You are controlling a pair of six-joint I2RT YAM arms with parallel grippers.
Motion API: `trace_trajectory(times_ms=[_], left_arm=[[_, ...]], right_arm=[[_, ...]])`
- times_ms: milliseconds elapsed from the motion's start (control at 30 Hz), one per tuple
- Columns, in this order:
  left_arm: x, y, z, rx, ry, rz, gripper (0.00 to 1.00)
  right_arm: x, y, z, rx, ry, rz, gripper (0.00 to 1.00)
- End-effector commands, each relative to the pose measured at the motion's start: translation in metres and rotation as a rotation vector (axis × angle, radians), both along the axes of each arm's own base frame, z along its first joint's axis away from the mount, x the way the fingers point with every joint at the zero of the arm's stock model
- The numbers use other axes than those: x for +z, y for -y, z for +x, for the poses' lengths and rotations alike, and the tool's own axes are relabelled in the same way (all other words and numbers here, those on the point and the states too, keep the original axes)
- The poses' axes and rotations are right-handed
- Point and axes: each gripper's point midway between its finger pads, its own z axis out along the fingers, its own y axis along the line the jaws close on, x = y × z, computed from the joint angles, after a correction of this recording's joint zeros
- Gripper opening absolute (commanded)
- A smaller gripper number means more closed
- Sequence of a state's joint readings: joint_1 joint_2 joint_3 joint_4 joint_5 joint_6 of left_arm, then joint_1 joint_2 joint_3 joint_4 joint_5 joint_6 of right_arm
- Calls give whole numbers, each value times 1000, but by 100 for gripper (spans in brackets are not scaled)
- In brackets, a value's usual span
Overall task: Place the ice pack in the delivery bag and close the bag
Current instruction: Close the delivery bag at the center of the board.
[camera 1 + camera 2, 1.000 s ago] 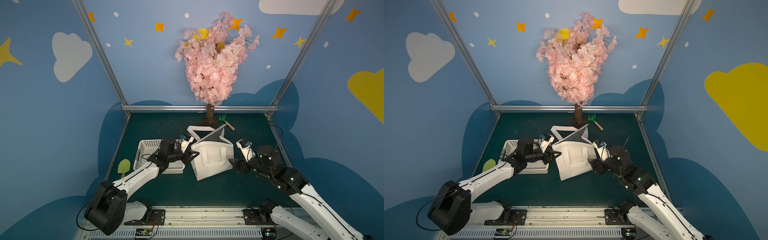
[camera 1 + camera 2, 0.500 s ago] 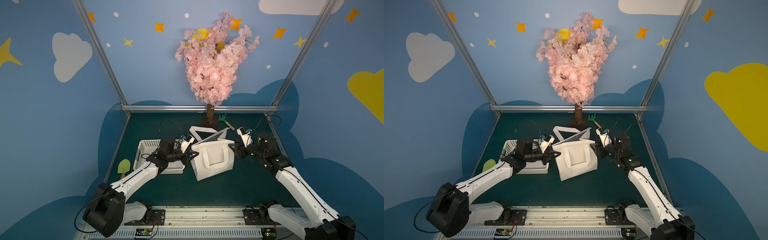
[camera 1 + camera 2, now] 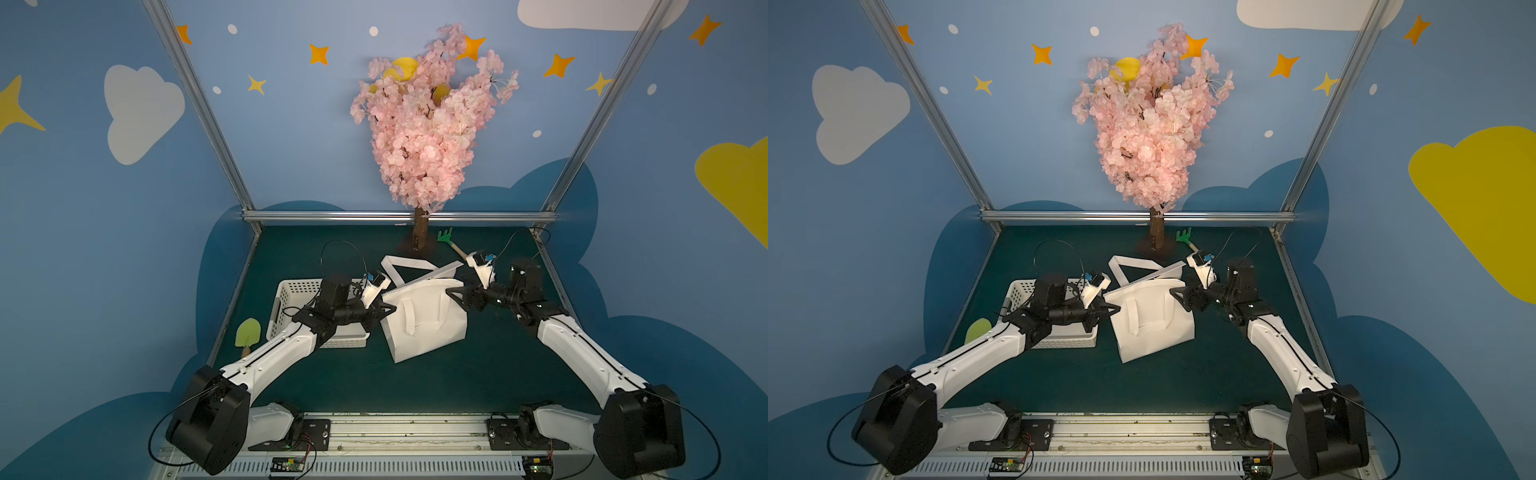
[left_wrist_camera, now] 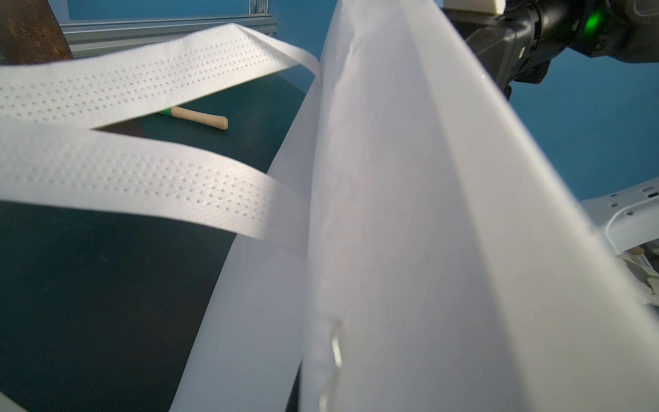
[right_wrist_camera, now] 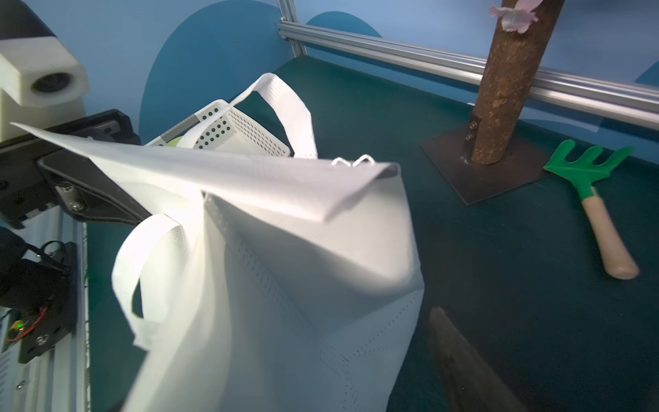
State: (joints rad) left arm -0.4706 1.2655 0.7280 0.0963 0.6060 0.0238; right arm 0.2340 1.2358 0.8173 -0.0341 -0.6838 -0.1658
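The white delivery bag (image 3: 424, 324) stands mid-table in both top views, its top folded nearly flat and one strap loop (image 3: 409, 266) lying behind it. My left gripper (image 3: 390, 309) is shut on the bag's left upper edge; in the left wrist view the bag's fabric (image 4: 392, 214) hides the fingers. My right gripper (image 3: 452, 296) stands open at the bag's right upper corner. In the right wrist view only one of its fingers (image 5: 460, 364) shows, just clear of the bag's side (image 5: 285, 267). The ice pack is out of view.
A white perforated basket (image 3: 291, 299) sits under my left arm, with a green spade (image 3: 248, 332) to its left. The pink tree's trunk (image 3: 419, 232) and base plate stand behind the bag, with a green rake (image 3: 446, 239) beside them. Metal frame rails border the mat.
My left gripper closed on the bag's left edge. My right arm swung from the bag's front right back to its upper right corner, and its jaws opened wide. The bag's top folded flatter.
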Motion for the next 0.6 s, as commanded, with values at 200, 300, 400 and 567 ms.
trace_trajectory(times_ms=[200, 300, 400, 567], left_arm=[[4, 0, -3, -48, -9, 6, 3], [3, 0, -3, -49, -10, 6, 3], [3, -1, -3, -52, -10, 5, 3], [3, -2, -1, -64, -26, -9, 3]], right_arm=[[33, 2, 15, 118, 121, 49, 98], [34, -3, 13, 169, 121, 59, 98], [35, -10, 9, 260, 134, 71, 98], [33, -21, 9, 364, 116, 117, 97]])
